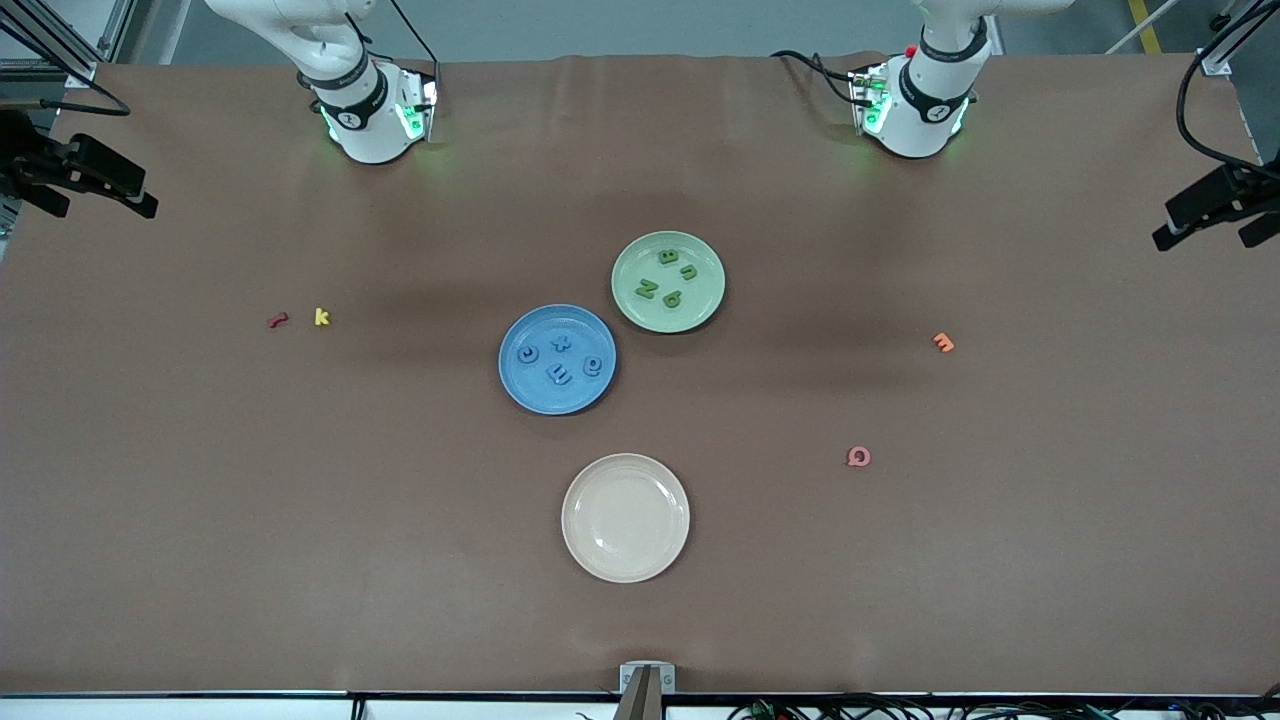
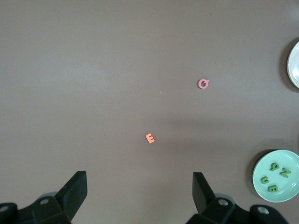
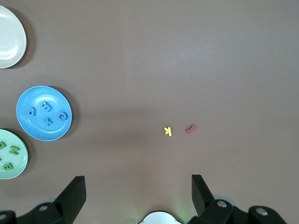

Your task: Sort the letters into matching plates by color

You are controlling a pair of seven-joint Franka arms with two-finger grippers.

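The blue plate [image 1: 560, 402] holds several blue letters [image 1: 560, 376] near the table's middle. The pale green plate [image 1: 702, 300] sits just beside it, farther from the front camera, and holds several green letters [image 1: 647, 290]. Both grippers are at the edges of the front view. My left gripper [image 2: 139, 182] is open and empty, high over bare table at the left arm's end; the green plate [image 2: 288, 192] shows in its view. My right gripper [image 3: 138, 183] is open and empty, high over bare table at the right arm's end; the blue plate [image 3: 42, 129] and the green plate [image 3: 10, 173] show in its view.
A cream-beige plate [image 1: 625, 517] lies empty, nearer the front camera than the blue plate. A yellow letter [image 1: 321, 317] and a red letter [image 1: 278, 321] lie toward the right arm's end. An orange letter [image 1: 943, 342] and a pink letter [image 1: 858, 456] lie toward the left arm's end.
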